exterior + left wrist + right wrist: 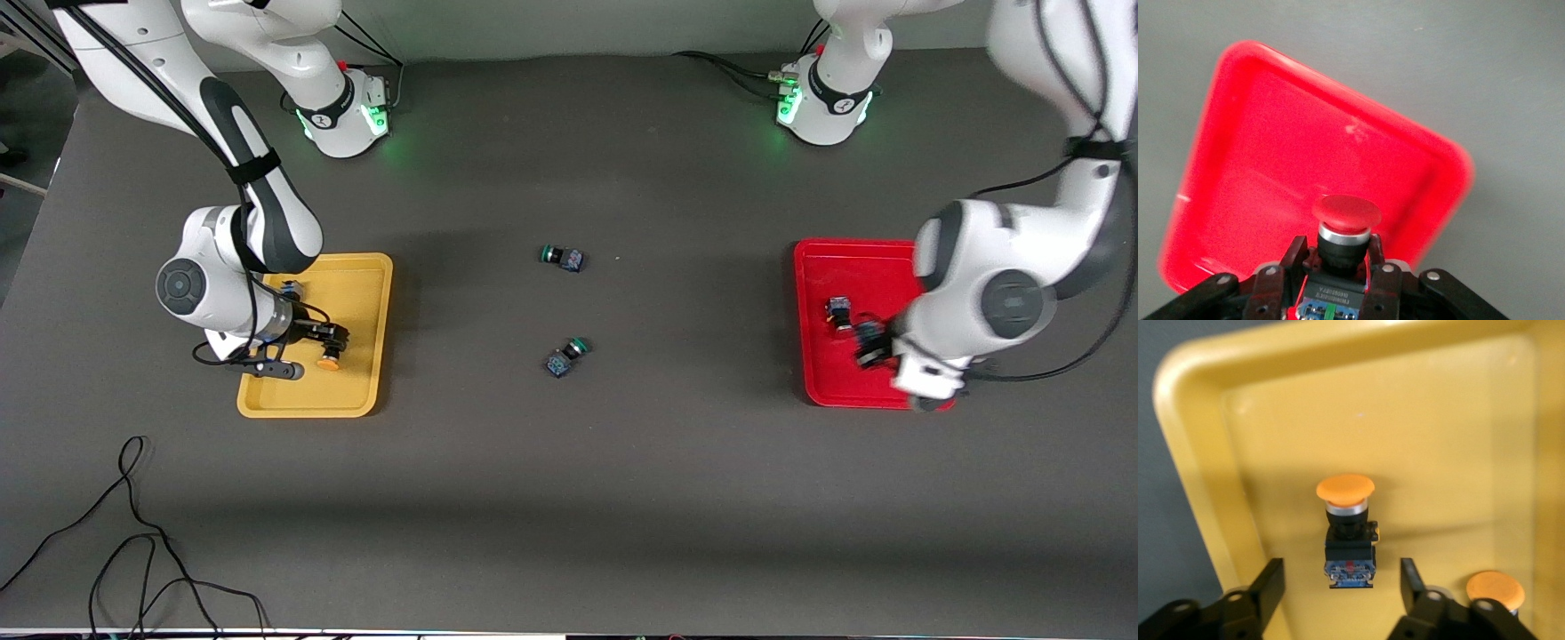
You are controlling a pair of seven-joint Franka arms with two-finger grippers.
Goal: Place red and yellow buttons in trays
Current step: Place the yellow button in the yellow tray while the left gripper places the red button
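Buttons going into 2 trays on the desk.
Right gripper [1338,587] hangs over the yellow tray [369,311], fingers released around 1 orange-yellow button [1346,520], another [1495,590] beside it. Left gripper [1338,273] over the red tray [822,373] grasps a red button [1346,213]; a second button [838,313] lies in that tray.

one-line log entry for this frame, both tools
left tool: shut on red button, over red tray | right tool: open, yellow button lying between fingers in yellow tray
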